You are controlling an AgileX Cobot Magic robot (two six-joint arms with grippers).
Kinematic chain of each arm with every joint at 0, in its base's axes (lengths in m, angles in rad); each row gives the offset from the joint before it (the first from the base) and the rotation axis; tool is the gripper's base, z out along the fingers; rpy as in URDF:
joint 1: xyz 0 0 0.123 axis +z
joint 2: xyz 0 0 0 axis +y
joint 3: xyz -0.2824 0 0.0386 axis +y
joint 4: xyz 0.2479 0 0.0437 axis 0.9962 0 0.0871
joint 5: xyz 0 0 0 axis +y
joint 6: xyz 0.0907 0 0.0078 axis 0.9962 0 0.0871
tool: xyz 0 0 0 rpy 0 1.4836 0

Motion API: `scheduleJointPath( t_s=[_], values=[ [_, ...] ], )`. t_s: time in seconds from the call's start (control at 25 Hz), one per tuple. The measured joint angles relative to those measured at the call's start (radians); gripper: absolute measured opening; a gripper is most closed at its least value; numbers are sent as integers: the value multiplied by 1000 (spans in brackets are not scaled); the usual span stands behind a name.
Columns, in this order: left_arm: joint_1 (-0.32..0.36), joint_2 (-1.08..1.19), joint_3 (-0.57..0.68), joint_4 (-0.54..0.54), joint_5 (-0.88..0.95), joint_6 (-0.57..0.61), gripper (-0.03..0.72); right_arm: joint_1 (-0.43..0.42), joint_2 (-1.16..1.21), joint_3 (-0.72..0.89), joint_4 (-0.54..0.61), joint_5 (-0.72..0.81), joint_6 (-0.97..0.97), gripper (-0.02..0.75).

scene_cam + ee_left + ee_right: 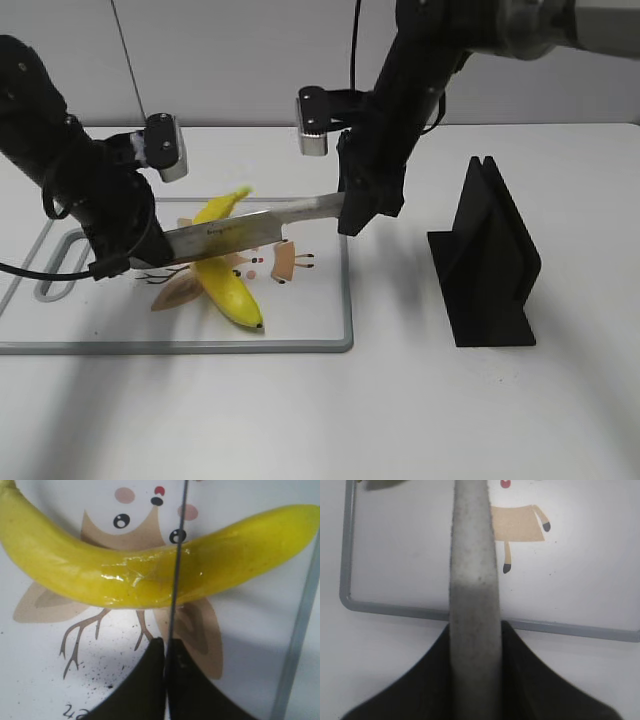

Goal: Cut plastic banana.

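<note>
A yellow plastic banana (228,278) lies on the white cutting board (347,300), over a deer print. A steel knife (250,228) lies across the banana's middle, roughly level. My right gripper (355,210) is shut on the knife's grey handle (472,555). My left gripper (125,258) is shut on the blade's far end. In the left wrist view the blade (176,570) shows edge-on between the jaws (166,647) and crosses the banana (100,575) just right of a glossy seam. I cannot tell whether the blade has entered the banana.
A black knife stand (490,260) stands on the table to the right of the board. The board's grey rim (420,611) runs under the right gripper (474,630). A wall closes off the back of the table.
</note>
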Motion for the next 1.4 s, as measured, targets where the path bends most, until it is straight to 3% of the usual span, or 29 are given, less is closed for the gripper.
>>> scheduleJointPath(
  t_s=[0.8, 1.4],
  values=[
    [-2, 56, 21, -20, -84, 9, -17, -3, 47, -11, 7, -2, 0, 200],
    [-3, -53, 42, 24, -79, 7, -17, 0, 2, -11, 23, 8, 24, 202]
  ],
)
